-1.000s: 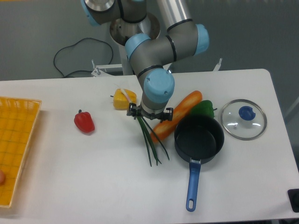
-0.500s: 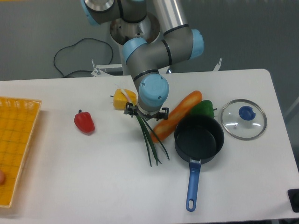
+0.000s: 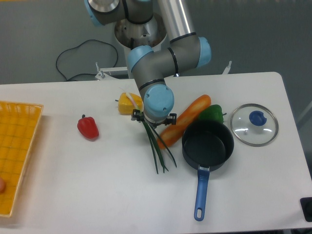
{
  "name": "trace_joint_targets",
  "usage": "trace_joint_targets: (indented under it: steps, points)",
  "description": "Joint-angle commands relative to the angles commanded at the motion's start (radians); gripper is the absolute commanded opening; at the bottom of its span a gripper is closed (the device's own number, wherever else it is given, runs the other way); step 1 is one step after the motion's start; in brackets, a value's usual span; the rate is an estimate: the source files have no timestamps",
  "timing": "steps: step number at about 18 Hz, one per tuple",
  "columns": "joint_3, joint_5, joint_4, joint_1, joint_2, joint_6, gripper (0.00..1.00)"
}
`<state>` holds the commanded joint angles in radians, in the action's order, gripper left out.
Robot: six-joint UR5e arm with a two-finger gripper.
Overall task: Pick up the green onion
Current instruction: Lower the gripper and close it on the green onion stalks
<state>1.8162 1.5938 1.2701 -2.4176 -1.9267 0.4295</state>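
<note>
Hovering over the bulb end of the thin dark-green onion stalks (image 3: 158, 148), the claw (image 3: 150, 120) should straddle them at twelve o'clock; it is wide open.

A glossy glass lid (image 3: 254, 125), matt dark pan (image 3: 207, 145) and woven yellow basket (image 3: 14, 156) share the smooth white table (image 3: 97, 195).

The green onion (image 3: 157, 146) is seen as thin dark-green stalks. It is laid on the table, fanned toward the front edge.
</note>
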Motion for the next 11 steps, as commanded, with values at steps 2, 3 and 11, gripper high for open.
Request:
trace_joint_targets:
  steps: [2, 3, 11]
  points:
    - [0.000, 0.000, 0.000, 0.003, -0.005, -0.002, 1.00]
    - [0.000, 0.000, 0.000, 0.005, -0.006, -0.006, 1.00]
    - [-0.005, 0.011, 0.003, 0.035, -0.021, -0.015, 1.00]
